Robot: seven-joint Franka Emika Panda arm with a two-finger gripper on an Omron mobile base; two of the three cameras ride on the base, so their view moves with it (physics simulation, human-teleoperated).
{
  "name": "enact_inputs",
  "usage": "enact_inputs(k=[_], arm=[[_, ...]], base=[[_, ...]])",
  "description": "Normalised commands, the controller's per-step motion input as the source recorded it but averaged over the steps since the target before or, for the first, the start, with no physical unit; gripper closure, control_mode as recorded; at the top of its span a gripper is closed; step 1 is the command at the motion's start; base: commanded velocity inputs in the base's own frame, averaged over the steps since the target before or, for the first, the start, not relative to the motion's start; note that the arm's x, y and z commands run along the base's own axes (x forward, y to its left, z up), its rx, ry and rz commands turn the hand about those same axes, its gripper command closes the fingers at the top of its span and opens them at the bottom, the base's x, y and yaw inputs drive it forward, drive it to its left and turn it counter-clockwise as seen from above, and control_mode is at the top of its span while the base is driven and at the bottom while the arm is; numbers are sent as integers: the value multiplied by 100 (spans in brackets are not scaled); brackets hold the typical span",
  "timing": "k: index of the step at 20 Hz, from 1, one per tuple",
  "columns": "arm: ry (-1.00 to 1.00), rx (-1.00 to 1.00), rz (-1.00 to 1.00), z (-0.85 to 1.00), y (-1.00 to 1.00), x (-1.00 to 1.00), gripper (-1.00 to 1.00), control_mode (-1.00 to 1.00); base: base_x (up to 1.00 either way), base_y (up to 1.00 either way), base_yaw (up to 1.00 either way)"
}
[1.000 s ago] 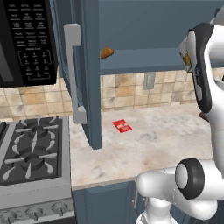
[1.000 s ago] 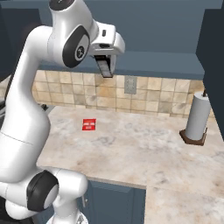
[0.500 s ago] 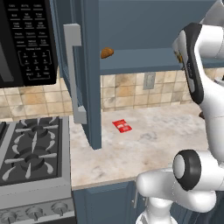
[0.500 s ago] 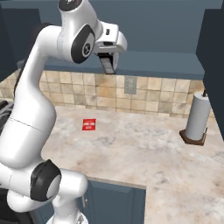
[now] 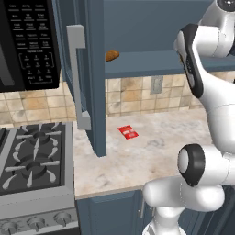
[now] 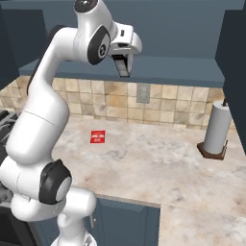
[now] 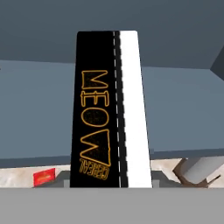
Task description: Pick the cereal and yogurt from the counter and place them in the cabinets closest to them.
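My gripper (image 6: 124, 70) is shut on the cereal (image 6: 124, 64), held up high just in front of the blue shelf (image 6: 158, 65) of the open cabinets. In the hand view the cereal (image 7: 109, 109) is a tall box with a black face lettered in orange and a white side, rising from between my fingers toward the shelf (image 7: 39, 109). The cabinet door (image 5: 94, 78) stands open with its grey bar handle (image 5: 76, 78) facing out. The beige counter (image 5: 156, 147) lies below. The yogurt is the small red packet on it.
The small red packet (image 5: 128, 132) (image 6: 97, 137) lies flat on the counter near the backsplash. A brown lump (image 5: 112, 55) sits on the shelf's left end. A paper towel roll (image 6: 215, 129) stands at the right. The stove (image 5: 32, 160) and the microwave (image 5: 27, 41) are to the left.
The arm has risen, and the hand with the cereal has drifted slightly forward, toward the shelf. The grip has stayed the same.
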Motion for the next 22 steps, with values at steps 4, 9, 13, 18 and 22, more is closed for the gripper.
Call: enact_inputs(k=[4, 9, 13, 18, 22], arm=[[0, 0, -1, 0, 0, 50, 100, -100], [0, 0, -1, 0, -2, 46, 100, -100], [0, 0, -2, 0, -7, 40, 100, -100], [0, 0, 0, -8, -8, 22, 100, -100], [0, 0, 0, -20, -10, 17, 100, -100]], base=[[0, 0, 0], [0, 0, 0], [0, 0, 0], [0, 0, 0], [0, 0, 0]])
